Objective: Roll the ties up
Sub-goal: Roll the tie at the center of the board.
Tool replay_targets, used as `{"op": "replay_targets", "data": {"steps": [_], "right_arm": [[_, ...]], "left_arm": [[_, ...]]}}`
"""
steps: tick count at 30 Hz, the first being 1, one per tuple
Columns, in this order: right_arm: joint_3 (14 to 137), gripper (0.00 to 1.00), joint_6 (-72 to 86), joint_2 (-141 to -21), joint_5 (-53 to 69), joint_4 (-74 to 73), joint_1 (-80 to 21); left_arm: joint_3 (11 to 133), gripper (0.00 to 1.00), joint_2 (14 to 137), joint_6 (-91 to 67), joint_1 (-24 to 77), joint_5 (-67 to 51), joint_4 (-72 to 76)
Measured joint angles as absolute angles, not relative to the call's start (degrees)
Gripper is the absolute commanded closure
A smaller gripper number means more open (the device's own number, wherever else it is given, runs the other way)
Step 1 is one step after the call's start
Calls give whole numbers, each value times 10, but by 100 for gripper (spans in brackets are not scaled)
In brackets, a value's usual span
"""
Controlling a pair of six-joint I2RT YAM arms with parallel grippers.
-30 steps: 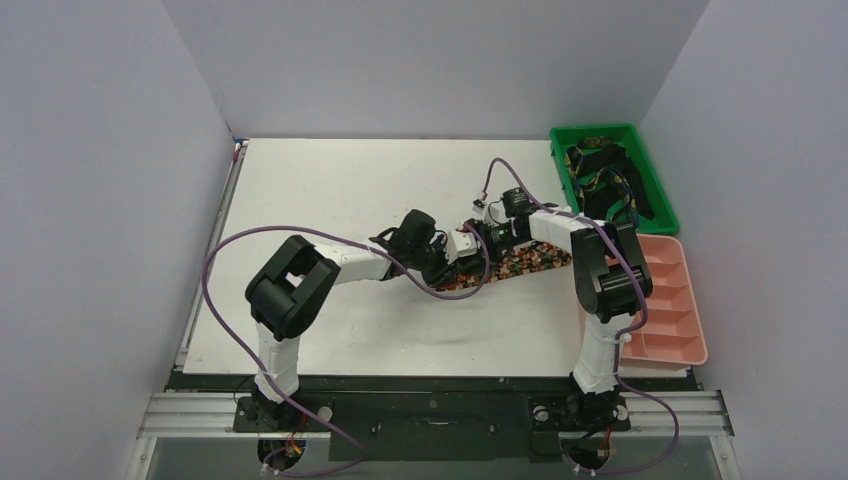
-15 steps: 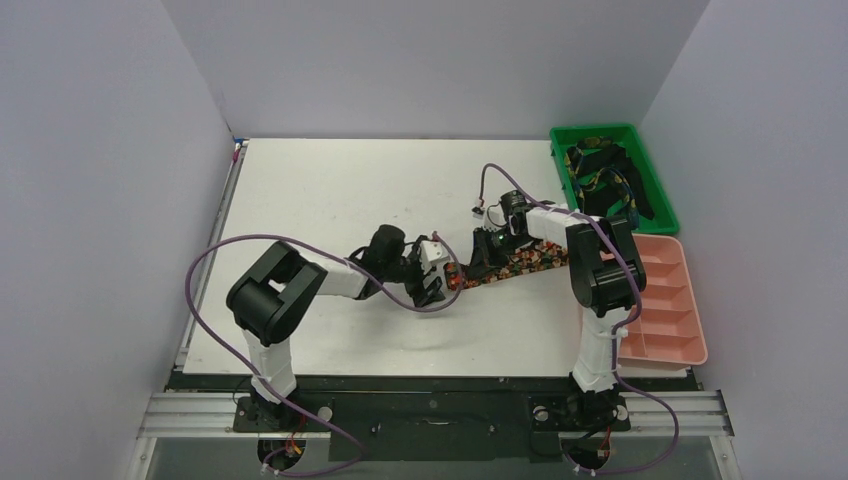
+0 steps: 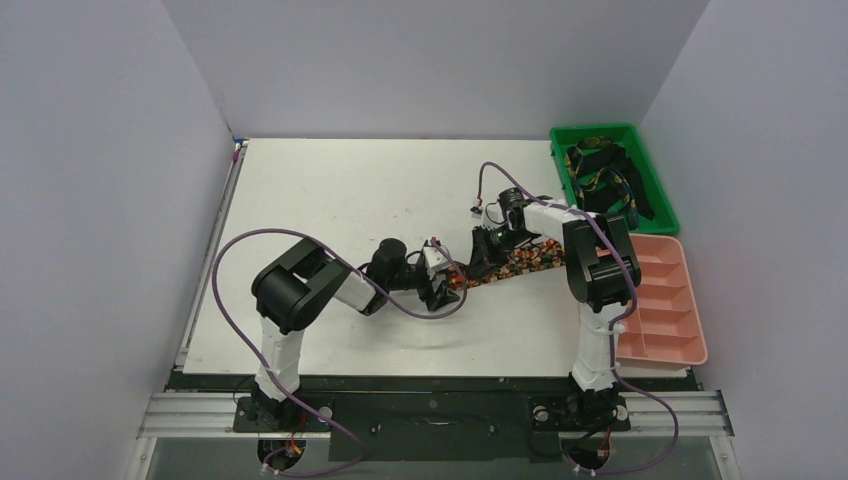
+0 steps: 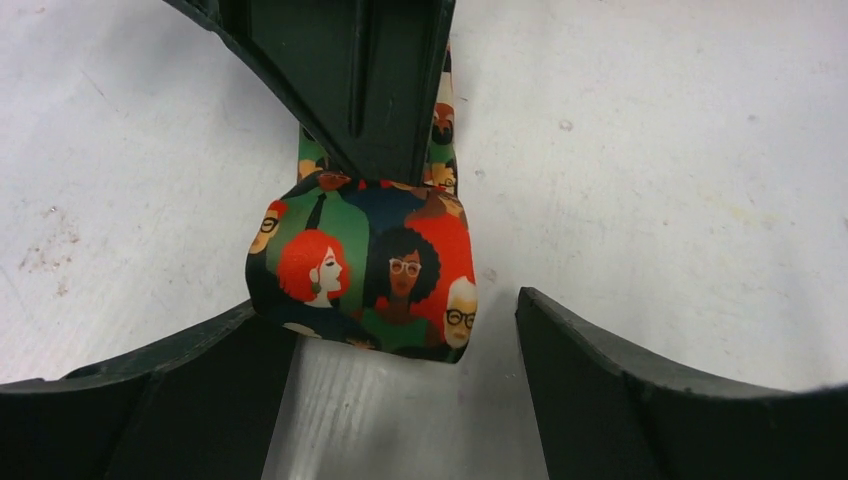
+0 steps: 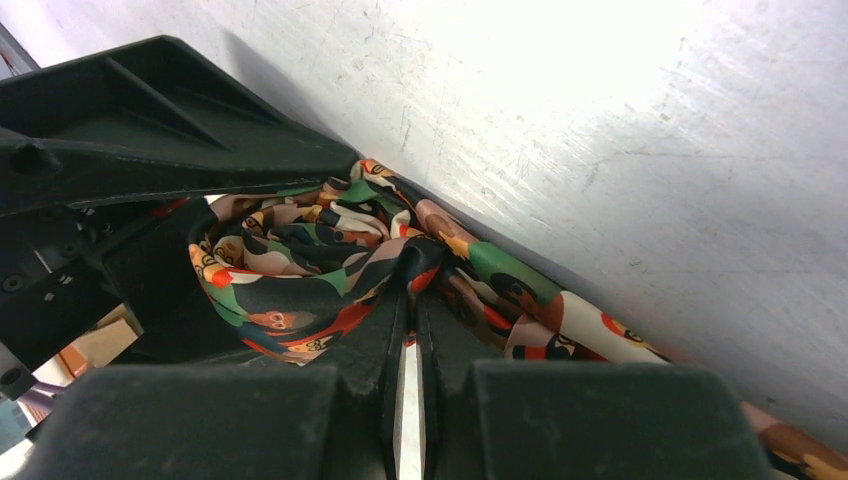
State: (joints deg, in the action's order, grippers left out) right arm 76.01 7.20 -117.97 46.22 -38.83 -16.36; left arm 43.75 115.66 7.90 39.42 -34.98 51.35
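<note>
A tie (image 3: 522, 262) with a red, green and orange portrait print lies on the white table, its left end rolled into a small coil (image 4: 365, 265). In the right wrist view my right gripper (image 5: 408, 285) is shut on a fold of the coil (image 5: 290, 275), and the flat length (image 5: 560, 315) trails off to the right. Seen from above, the right gripper (image 3: 481, 260) sits over the coil. My left gripper (image 4: 395, 345) is open just in front of the coil, one finger (image 4: 640, 390) on each side, gripping nothing. It lies low on the table, left of the tie (image 3: 446, 287).
A green bin (image 3: 655, 190) at the back right holds several dark patterned ties (image 3: 603, 178). A pink divided tray (image 3: 668, 300) sits in front of it at the table's right edge. Purple cables loop off both arms. Walls close in the left, back and right.
My left gripper has opened, let go of the coil and stayed close to it. My right gripper has shut on the rolled end.
</note>
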Motion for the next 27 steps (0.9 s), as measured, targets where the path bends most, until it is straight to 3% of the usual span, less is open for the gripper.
{"op": "replay_targets", "data": {"steps": [8,11,17,20,24,27], "right_arm": [[768,100,47,-1186,472,-399,-166],[767,100,43,-1187,476,-403,-170],[767,100,36,-1190,488,-402,-190],[767,100,23,-1190,490,-405,-192],[768,100,6,-1193,498,-409,-191],[772,100,4,-1199,507,-416,-191]], "left_arm": [[452,46,1192,79,404,-331,569],[458,30,1197,84,404,-331,570],[444,23,1197,96,404,-338,590],[424,23,1195,96,396,-352,613],[395,32,1176,107,380,-376,615],[394,33,1174,117,380,-389,615]]}}
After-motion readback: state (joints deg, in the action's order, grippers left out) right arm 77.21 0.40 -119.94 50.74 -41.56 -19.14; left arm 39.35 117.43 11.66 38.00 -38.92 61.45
